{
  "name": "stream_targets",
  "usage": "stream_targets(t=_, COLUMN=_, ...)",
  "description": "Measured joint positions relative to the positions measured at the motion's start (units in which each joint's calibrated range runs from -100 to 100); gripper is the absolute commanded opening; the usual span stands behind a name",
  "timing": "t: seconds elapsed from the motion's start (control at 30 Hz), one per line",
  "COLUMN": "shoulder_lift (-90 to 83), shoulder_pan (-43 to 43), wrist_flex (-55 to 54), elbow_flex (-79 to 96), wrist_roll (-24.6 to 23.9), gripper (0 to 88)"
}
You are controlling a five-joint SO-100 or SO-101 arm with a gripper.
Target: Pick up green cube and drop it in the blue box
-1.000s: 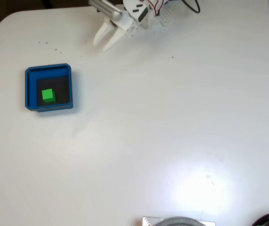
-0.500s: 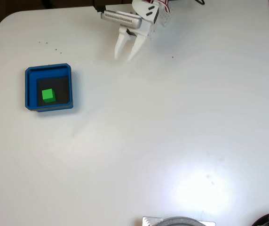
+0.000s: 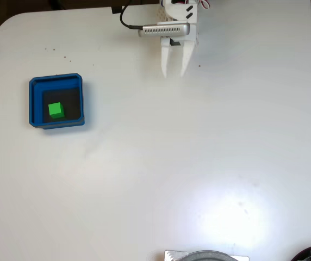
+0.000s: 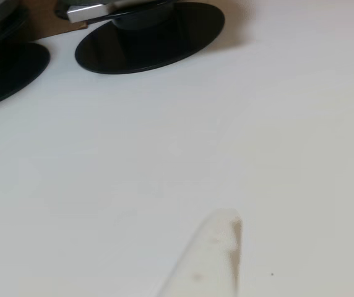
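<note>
The claw [image 3: 173, 72] is seen at about twelve o'clock in the fixed view, its two white fingers parted and nothing held between them, tips pointing down the white tabletop [image 3: 199, 163]. In the other view one pale finger [image 4: 211, 260] is shown close at the lower edge above bare tabletop, with two black oval bases [image 4: 149, 34] farther off at eleven o'clock. Well apart from the claw, at nine o'clock in the fixed view, the box [image 3: 34, 103] is found, and the cube [image 3: 56, 110] is lying on its dark floor. The task is judged done; nothing is left but for the arm to be parked.
</note>
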Motion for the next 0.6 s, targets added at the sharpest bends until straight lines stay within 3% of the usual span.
stream_targets(t=0.23, shoulder_lift=0.0, shoulder_pan=-3.9, wrist_flex=0.0, elbow_flex=0.0, wrist_roll=0.0, gripper=16.1)
stream_targets(t=0.6, shoulder_lift=0.0, shoulder_pan=-6.0, wrist_flex=0.0, elbow_flex=0.0, wrist_roll=0.0, gripper=5.5)
